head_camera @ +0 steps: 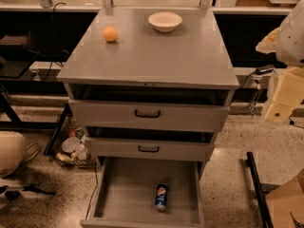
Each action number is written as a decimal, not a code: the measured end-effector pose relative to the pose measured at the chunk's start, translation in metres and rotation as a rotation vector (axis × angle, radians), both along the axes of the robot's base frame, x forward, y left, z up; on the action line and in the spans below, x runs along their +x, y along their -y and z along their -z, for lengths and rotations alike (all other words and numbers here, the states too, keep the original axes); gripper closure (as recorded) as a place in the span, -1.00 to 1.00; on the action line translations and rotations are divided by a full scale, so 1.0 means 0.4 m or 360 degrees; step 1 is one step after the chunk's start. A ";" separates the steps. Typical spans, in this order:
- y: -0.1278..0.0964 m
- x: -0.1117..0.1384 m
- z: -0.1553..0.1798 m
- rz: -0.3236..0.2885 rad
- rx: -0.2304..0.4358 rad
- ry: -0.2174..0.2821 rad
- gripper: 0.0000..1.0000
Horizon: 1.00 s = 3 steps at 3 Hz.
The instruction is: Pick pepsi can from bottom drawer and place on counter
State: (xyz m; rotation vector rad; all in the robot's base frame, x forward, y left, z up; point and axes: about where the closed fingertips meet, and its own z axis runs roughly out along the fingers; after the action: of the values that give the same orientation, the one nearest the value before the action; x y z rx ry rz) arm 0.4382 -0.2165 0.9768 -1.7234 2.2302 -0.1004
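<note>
pepsi can (161, 196) in the open bottom drawer (123, 194) of the cabinet (147, 115), orange ball (110, 34) and white bowl (165, 21) on its tabletop (156, 56), gripper (278, 109) beside the cabinet's right side, open

Smooth matt counter (156, 56), glossy pepsi can (161, 196), plastic pincer (279, 109) far right

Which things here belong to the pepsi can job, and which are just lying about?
Job: pepsi can, in the open bottom drawer; counter; gripper, at the right edge, far from the can.
Lying about: orange ball and bowl, on the counter; upper drawers.
</note>
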 end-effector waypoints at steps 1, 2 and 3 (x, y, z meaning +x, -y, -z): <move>0.000 0.001 0.001 0.0014 0.0007 0.0009 -1.00; -0.002 0.001 0.087 0.0178 0.0090 -0.0085 -1.00; -0.032 -0.007 0.279 0.0458 0.0237 -0.0265 -1.00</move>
State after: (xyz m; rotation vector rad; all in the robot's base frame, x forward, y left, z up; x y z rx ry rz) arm 0.4353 -0.2038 0.8653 -1.3712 2.5244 0.1460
